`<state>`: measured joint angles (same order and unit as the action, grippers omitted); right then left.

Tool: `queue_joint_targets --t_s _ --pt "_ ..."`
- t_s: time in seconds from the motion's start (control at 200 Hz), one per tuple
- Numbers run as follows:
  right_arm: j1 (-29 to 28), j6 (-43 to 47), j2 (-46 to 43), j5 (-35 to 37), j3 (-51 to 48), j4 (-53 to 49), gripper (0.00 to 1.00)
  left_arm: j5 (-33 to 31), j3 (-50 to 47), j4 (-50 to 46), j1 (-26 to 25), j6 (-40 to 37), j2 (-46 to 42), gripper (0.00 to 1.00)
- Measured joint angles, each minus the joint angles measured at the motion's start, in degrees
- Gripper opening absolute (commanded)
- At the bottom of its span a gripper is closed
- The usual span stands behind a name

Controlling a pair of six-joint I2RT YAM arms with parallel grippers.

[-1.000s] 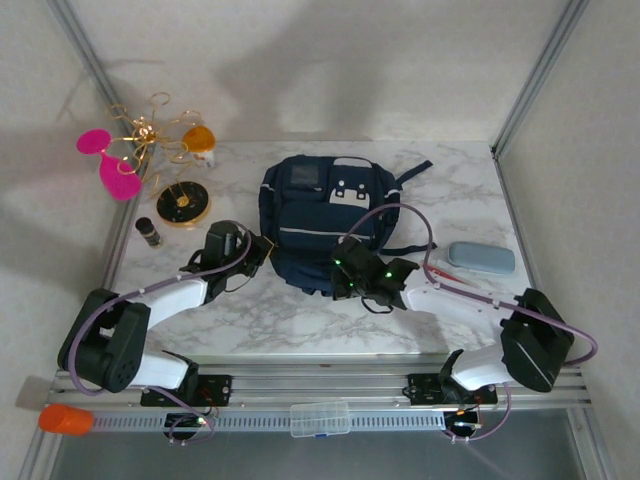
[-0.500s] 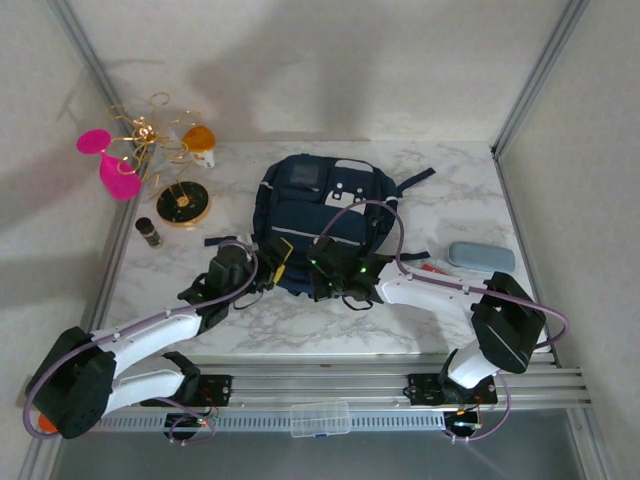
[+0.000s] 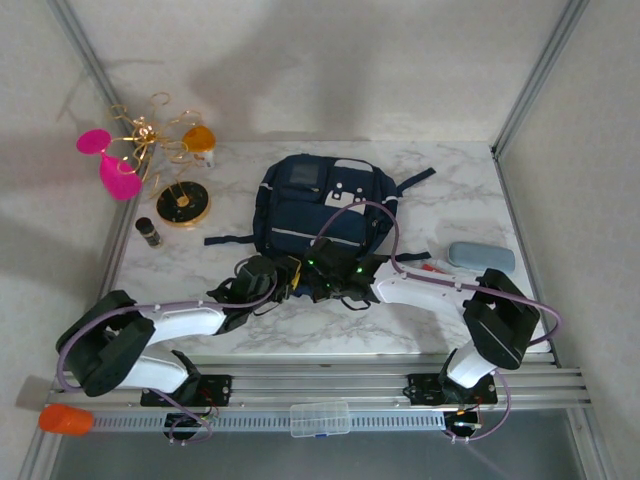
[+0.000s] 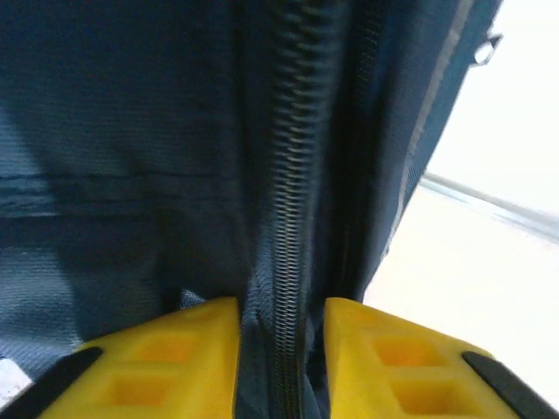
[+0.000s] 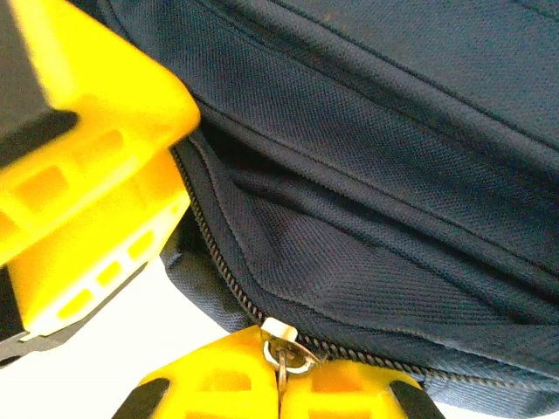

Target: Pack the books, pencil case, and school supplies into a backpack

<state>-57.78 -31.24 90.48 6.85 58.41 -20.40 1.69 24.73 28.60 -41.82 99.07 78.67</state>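
Observation:
The navy backpack (image 3: 320, 205) lies flat in the middle of the table. My left gripper (image 3: 288, 276) is at its near edge, shut on a fold of fabric around the closed zipper (image 4: 288, 201), one yellow finger (image 4: 175, 349) on each side. Right beside it, my right gripper (image 3: 320, 272) is shut on the metal zipper pull (image 5: 284, 345) at the near corner. The left arm's yellow fingers (image 5: 87, 175) show in the right wrist view. The pale grey-blue pencil case (image 3: 481, 257) lies to the right. A bit of the red packet (image 3: 440, 268) peeks out beside my right arm. The books are out of view.
A gold wire stand with pink and orange discs (image 3: 140, 145), a round gold-and-black disc (image 3: 183, 204) and a small dark bottle (image 3: 150, 232) stand at the back left. A clear plastic box (image 3: 320, 418) rests on the front rail. Frame posts flank the table.
My left arm swung right, from the backpack's left side to its near edge, and closed on the zipper seam. My right gripper shifted slightly left along the near edge.

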Motion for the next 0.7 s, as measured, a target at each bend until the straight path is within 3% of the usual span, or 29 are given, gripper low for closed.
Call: queue_joint_targets --t_s 0.085,0.325,0.511,0.626,0.696 --pt "0.0 -0.02 0.24 0.04 0.0 0.11 0.0 -0.63 0.0 -0.42 -0.13 0.13 0.46 0.0" --pt "-0.02 -2.36 -0.22 1.16 -0.87 1.46 0.0 2.01 0.13 -4.0 3.65 -3.52 -3.3 0.0" --pt "1.27 -5.62 -6.21 0.66 -7.56 7.91 0.0 11.43 0.48 -11.17 12.83 -13.66 -11.26 0.0" --pt "6.05 -6.99 -11.02 2.64 -12.55 2.6 0.0 7.08 2.27 -16.24 23.23 -19.85 -12.11 0.0" --pt "8.02 -7.13 -11.26 4.55 -12.98 -0.92 0.0 5.4 3.21 -18.51 26.58 -22.75 -12.11 0.0"
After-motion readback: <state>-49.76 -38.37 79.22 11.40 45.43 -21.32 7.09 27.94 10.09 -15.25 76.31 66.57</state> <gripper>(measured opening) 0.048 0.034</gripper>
